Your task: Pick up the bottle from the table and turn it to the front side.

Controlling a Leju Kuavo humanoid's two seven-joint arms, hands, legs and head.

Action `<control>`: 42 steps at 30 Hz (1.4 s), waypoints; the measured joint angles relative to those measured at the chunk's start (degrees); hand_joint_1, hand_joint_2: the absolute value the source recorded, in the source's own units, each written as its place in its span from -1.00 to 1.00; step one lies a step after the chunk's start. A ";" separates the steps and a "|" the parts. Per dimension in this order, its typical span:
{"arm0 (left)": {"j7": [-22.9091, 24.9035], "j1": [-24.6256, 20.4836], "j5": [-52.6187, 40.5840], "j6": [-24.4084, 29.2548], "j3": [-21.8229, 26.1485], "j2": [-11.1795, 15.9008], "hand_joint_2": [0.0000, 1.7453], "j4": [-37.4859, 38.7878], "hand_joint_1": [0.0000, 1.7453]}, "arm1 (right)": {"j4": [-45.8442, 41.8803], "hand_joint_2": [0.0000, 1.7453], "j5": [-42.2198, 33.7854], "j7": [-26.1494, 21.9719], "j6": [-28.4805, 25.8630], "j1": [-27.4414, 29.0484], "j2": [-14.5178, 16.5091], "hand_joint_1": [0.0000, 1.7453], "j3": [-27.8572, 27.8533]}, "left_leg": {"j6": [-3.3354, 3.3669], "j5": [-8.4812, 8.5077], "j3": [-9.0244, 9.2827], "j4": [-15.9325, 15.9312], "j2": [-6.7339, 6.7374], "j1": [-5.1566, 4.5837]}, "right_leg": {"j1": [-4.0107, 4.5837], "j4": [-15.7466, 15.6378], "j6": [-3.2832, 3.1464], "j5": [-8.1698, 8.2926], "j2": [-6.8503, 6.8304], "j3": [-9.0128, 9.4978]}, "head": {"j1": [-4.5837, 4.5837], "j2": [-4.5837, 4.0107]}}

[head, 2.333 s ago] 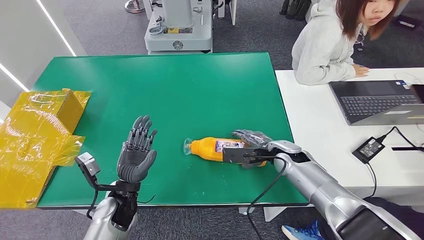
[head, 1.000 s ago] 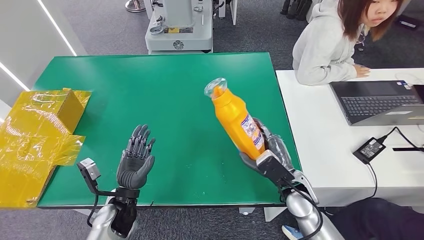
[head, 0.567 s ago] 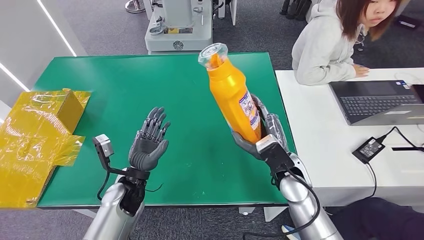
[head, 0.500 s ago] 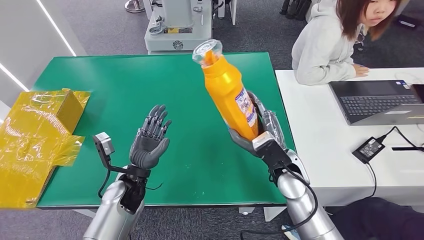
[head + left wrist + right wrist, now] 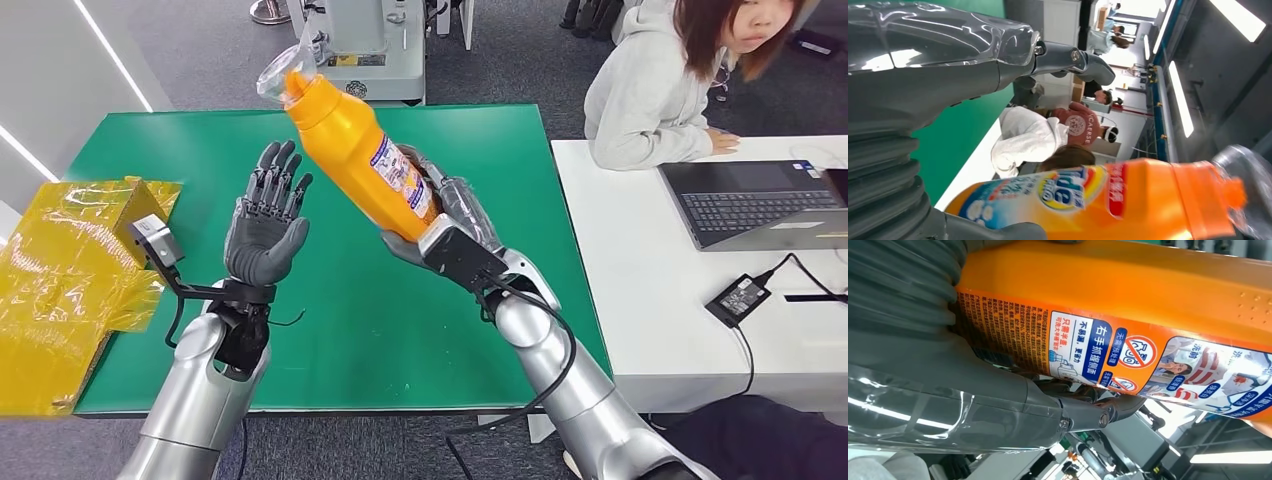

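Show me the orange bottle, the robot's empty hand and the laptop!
Orange plastic detergent bottle [image 5: 355, 150], head view, on its orange body.
Left hand [image 5: 263, 225], head view, on its grey palm, fingers spread.
Dark open laptop [image 5: 750, 205], head view, on its keyboard.

Orange bottle [image 5: 1128, 200]: front label reads "Tide" in dark letters on a yellow-orange roundel, seen in left wrist view. Back label [image 5: 1128, 357], right wrist view: Chinese print, incl. "右手抓握侧面" on a blue panel; red prohibition circles beside it; dense small print, illegible. Red hoodie [image 5: 1077, 122] of a person in background: circular crest, lettering "CAERSE".
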 joint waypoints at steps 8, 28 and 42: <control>0.59 -0.42 2.55 -4.90 0.87 3.18 1.00 -1.07 -1.00 | 12.60 1.00 1.19 -3.10 -0.61 -3.24 0.03 1.00 0.65 | 0.00 0.00 0.00 0.02 -0.01 0.00 | 0.00 -0.05 0.00 0.00 0.00 -0.01 | -0.01 0.00; -0.98 -8.76 4.56 -10.14 0.35 0.19 1.00 16.80 -1.00 | 12.13 1.00 7.75 -6.88 -11.03 -0.87 0.02 1.00 0.76 | 0.00 -0.01 -0.01 0.06 0.03 0.00 | 0.00 -0.03 0.00 0.01 0.09 -0.06 | -0.01 0.00; -1.13 -9.96 3.54 -9.87 0.37 -0.24 1.00 23.03 -1.00 | 5.96 1.00 9.27 -1.81 -9.70 1.26 0.46 1.00 3.55 | 0.00 -0.01 -0.03 0.05 0.07 0.00 | 0.00 -0.01 0.00 0.01 0.12 -0.06 | -0.02 0.00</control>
